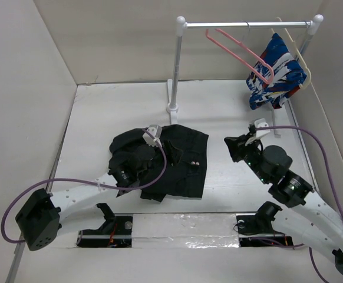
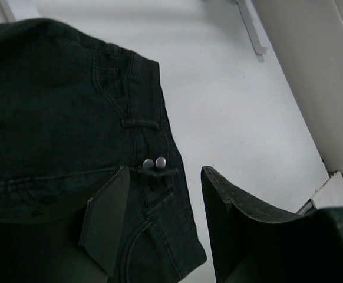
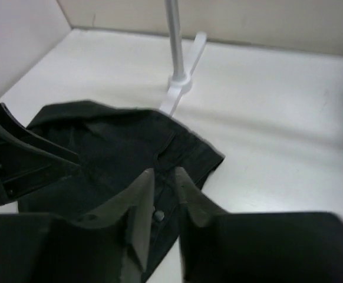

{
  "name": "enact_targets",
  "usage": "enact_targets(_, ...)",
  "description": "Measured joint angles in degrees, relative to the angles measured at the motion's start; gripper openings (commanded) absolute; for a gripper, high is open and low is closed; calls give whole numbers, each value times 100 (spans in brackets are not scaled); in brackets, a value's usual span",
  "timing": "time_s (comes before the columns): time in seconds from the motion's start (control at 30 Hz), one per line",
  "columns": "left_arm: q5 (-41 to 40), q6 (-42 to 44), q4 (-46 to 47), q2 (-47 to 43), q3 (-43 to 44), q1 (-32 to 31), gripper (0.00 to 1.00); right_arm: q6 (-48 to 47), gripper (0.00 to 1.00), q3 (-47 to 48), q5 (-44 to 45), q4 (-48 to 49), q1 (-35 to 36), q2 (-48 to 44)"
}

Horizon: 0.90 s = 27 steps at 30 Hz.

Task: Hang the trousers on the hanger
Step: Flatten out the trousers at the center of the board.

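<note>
Trousers (image 1: 177, 162) lie folded, ungrasped; left gripper (image 2: 162, 227) hovers spread above the waistband, right gripper (image 3: 164, 203) nearly closed, empty; gripping comes next.

The left gripper (image 2: 162, 227) hangs with its jaws spread above the trousers (image 2: 59, 118). Two metal studs (image 2: 154, 163) sit at the dark cloth's edge between the fingers (image 2: 106, 218), beside the bare white table (image 2: 236, 106).
</note>
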Motion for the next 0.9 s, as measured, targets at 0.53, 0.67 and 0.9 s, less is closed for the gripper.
enact_targets(0.53,-1071,-1172,-1617,-2472,-855,1126,75,444,80,-706,-358,866,-682,2780)
enact_targets(0.67,-1226,-1438,-2033,-2675,-1023,1711,87,531,82,-522,-608,1209,-957,3923)
enact_targets(0.9,-1517,-1547,-2317,-2691,-1084,2575,92,837,80,-166,-1196,2168,-1117,5445)
